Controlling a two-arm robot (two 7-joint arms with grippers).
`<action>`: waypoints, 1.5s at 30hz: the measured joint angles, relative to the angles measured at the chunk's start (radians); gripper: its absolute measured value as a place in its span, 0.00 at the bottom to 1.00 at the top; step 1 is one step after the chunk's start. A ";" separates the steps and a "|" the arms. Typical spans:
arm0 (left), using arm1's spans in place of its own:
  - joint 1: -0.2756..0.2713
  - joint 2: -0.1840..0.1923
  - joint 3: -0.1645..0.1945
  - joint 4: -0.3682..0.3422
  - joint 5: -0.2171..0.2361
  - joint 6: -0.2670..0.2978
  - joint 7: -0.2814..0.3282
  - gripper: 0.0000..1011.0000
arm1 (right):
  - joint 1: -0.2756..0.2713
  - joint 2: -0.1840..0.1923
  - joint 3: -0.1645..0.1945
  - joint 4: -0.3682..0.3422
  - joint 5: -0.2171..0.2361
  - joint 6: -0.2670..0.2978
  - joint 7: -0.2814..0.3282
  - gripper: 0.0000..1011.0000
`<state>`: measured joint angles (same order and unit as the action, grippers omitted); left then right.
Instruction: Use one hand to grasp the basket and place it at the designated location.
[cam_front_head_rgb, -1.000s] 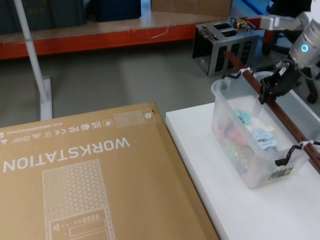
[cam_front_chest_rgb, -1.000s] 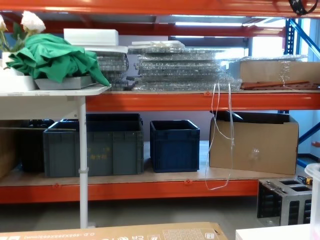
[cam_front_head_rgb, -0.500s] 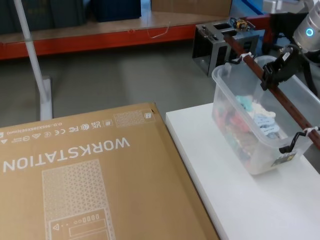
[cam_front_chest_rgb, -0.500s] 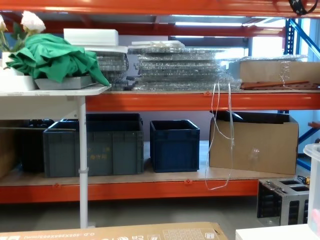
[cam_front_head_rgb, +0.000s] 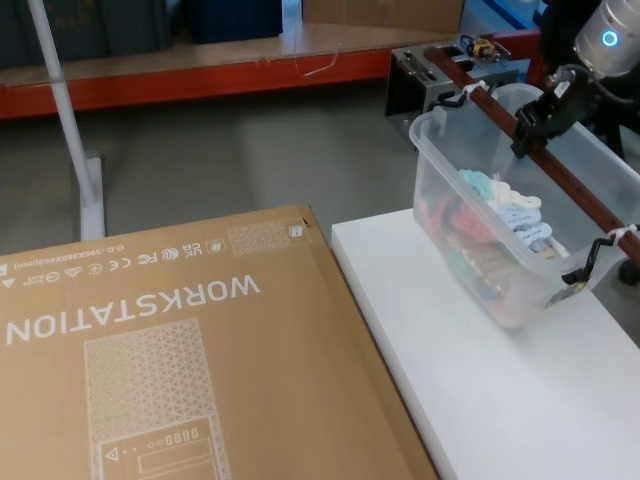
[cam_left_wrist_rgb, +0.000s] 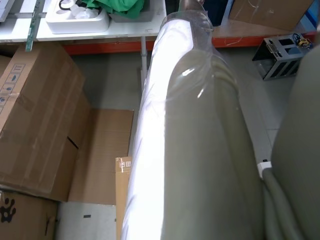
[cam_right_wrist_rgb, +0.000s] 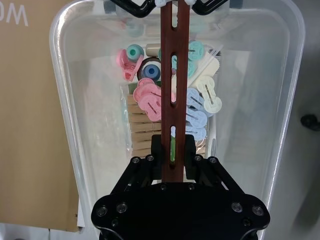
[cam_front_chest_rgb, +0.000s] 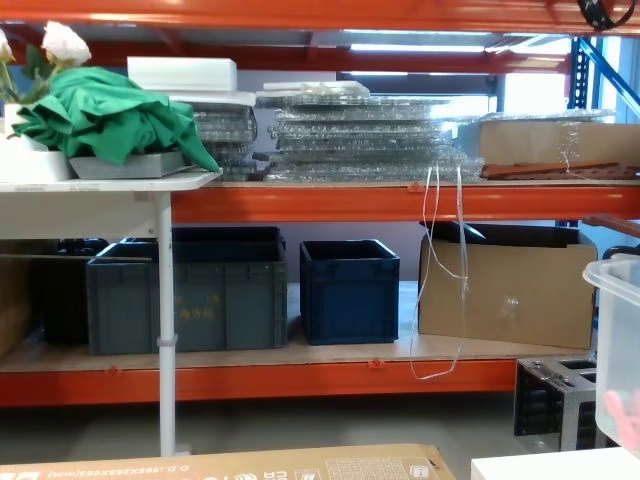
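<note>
Over the far right part of the white table (cam_front_head_rgb: 480, 400), the basket (cam_front_head_rgb: 455, 235) hangs from my right gripper (cam_front_head_rgb: 528, 125), which is clenched on the reddish handle (cam_front_head_rgb: 575, 195) near its middle; in the right wrist view the two black fingers (cam_right_wrist_rgb: 157, 146) pinch the slotted bar from both sides. A second ago the basket sat lower and further right, its base on the table. Now it has come up and drifted left and away from me. In the chest view its rim (cam_front_chest_rgb: 612, 268) has climbed at the right edge, where before only a sliver showed. I judge the lift still under way. The pegs (cam_front_head_rgb: 500, 215) lie heaped toward the near end, and the basket looks slightly tilted, so I would move slowly to keep it from swinging on the bar. Nothing marks the set-down spot, so I cannot tell how far remains. The cardboard box (cam_front_head_rgb: 180, 350) lies just left of the table. My left arm is parked and takes no part.
</note>
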<state>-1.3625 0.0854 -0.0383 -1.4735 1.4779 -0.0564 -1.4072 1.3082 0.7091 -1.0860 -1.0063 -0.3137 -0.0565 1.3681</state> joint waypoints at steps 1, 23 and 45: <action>0.000 0.000 0.000 0.000 0.000 0.000 0.000 0.00 | 0.002 -0.001 -0.001 -0.001 -0.001 -0.003 0.000 0.24; 0.000 0.000 0.001 0.000 0.000 0.000 0.000 0.00 | 0.065 -0.054 -0.046 -0.010 0.021 -0.141 0.004 0.24; 0.000 0.000 0.000 0.000 0.000 0.000 0.000 0.00 | 0.096 -0.089 -0.114 -0.127 0.053 -0.298 -0.002 0.24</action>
<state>-1.3625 0.0854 -0.0378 -1.4735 1.4779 -0.0564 -1.4072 1.4045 0.6198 -1.1999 -1.1331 -0.2607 -0.3542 1.3657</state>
